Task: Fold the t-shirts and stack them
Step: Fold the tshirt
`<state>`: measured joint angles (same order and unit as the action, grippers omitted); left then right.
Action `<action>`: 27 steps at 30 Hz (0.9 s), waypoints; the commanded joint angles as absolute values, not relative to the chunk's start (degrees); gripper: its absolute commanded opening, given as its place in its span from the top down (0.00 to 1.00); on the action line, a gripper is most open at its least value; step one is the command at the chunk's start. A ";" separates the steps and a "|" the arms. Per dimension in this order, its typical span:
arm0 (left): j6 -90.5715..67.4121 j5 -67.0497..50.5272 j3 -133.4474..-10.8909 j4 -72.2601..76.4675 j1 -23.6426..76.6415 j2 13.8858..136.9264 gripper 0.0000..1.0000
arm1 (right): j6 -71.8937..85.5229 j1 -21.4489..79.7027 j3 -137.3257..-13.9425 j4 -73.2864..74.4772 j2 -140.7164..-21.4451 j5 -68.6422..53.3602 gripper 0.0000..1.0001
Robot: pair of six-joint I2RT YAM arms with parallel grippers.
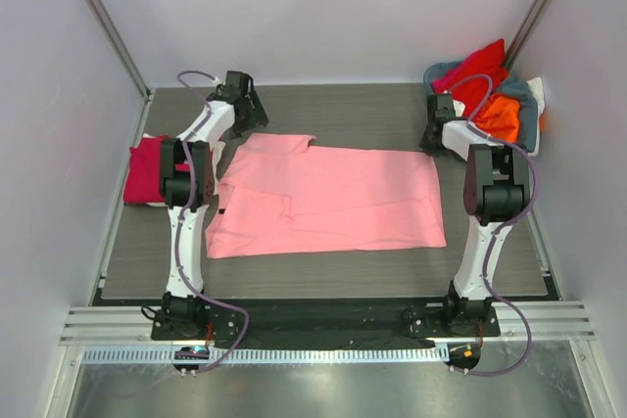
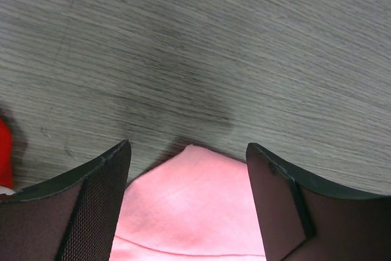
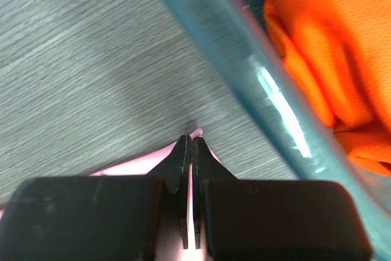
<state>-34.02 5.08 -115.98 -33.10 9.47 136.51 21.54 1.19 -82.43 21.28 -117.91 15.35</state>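
Pinching just the far-right corner tip of the light pink t-shirt (image 1: 333, 198), our right hand (image 3: 191, 143) is pressed together. We judge the bite thin: it could slip out on lifting. Our left hand (image 2: 188, 146) is spread, straddling the far-left corner without gripping it. If it closes shallow, the fold skews. The shirt lies flat on the bench (image 2: 214, 41), running from both hands back toward our bases. The basket (image 3: 244, 59) rim sits just beside the right hand: snag risk.

Bright, even light, soft shadows, white glare along the blurred basket rim (image 3: 278, 105)
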 commanded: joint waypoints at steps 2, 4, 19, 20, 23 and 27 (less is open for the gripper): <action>-33.92 3.61 -118.12 -33.93 8.88 137.37 0.25 | 21.09 2.11 -83.58 21.62 -116.72 16.00 0.99; -34.28 2.38 -118.04 -33.84 8.88 137.55 0.29 | 21.18 2.20 -83.58 21.62 -116.19 15.65 0.99; -35.68 -3.60 -111.71 -31.29 8.88 134.39 0.82 | 22.24 2.28 -82.36 21.62 -113.91 11.95 0.99; -35.77 -3.26 -111.80 -31.29 8.88 134.38 0.88 | 22.24 2.20 -82.35 21.62 -113.73 11.95 0.99; -35.42 -1.59 -111.97 -31.38 8.79 133.16 1.00 | 22.24 2.28 -82.27 21.80 -113.29 11.95 0.99; -34.63 1.13 -111.01 -31.03 8.79 130.52 1.00 | 22.15 2.20 -81.83 21.97 -111.63 11.87 0.99</action>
<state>-35.68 -1.06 -111.81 -31.00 8.97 135.72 21.58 1.83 -81.91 22.04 -116.60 12.23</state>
